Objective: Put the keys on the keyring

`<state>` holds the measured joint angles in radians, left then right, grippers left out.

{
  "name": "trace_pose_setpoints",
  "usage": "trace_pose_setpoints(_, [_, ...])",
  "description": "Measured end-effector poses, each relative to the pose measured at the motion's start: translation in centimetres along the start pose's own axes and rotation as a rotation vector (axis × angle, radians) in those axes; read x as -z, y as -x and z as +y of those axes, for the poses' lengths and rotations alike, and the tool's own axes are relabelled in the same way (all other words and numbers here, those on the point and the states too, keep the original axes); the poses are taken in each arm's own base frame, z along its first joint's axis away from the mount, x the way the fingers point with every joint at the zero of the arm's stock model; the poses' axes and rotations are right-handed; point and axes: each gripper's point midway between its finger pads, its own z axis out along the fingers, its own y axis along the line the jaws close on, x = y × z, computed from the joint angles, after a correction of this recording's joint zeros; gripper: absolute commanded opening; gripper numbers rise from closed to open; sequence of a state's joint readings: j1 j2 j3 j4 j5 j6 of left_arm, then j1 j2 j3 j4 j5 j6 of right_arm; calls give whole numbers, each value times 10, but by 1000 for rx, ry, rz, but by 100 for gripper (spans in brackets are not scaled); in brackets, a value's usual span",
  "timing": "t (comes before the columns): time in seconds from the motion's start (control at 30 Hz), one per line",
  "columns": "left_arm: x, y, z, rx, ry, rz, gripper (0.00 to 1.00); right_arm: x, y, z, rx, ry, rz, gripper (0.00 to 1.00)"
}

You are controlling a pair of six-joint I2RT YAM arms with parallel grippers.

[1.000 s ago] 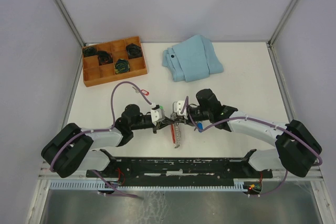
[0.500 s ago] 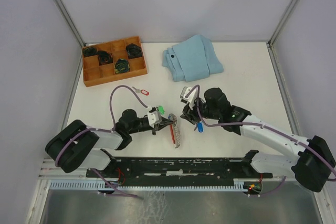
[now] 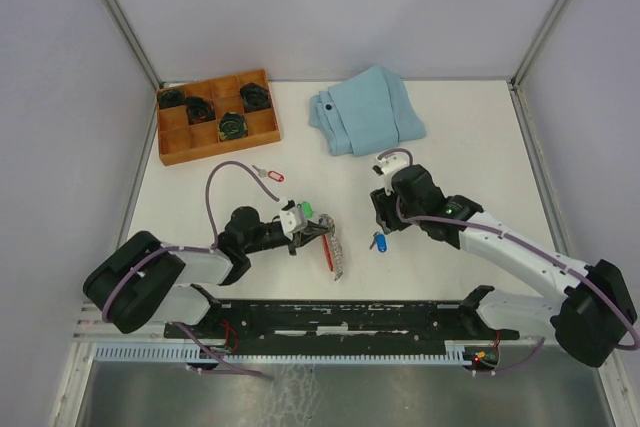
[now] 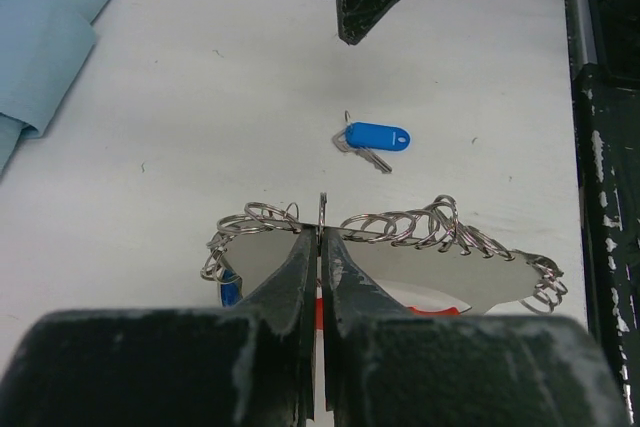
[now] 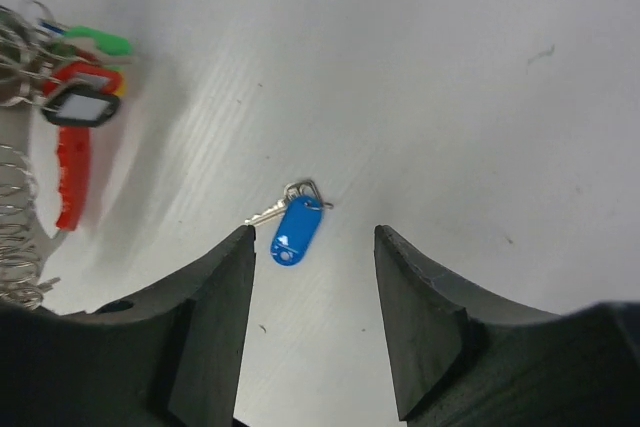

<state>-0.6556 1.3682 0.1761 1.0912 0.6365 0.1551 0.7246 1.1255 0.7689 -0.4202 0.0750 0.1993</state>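
While left gripper [image 4: 321, 239] pinches the keyring [image 4: 410, 220] near the front edge of the worktop [image 3: 480, 137], right gripper [image 5: 312, 239] hangs open over the blue-tagged key [image 5: 294, 231].

No text or labels readable — none.

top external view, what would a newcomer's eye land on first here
Probably the lone blue-tagged key lying on the white table near the middle, with the open right gripper hovering above it. Next, the left gripper shut on the keyring, a red strip bristling with silvery loops, near the front edge. The light-blue cloth at the back also stands out.
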Motion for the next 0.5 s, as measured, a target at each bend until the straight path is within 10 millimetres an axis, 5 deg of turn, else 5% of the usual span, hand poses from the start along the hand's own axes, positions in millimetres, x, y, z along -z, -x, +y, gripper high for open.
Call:
trace_pose_setpoints(0.2, [0, 1, 9, -6, 36, 39, 3, -18, -37, -21, -114, -79, 171, 58])
trace_pose_setpoints(0.5, [2, -11, 10, 17, 46, 88, 3, -47, -73, -23, -208, -90, 343, 54])
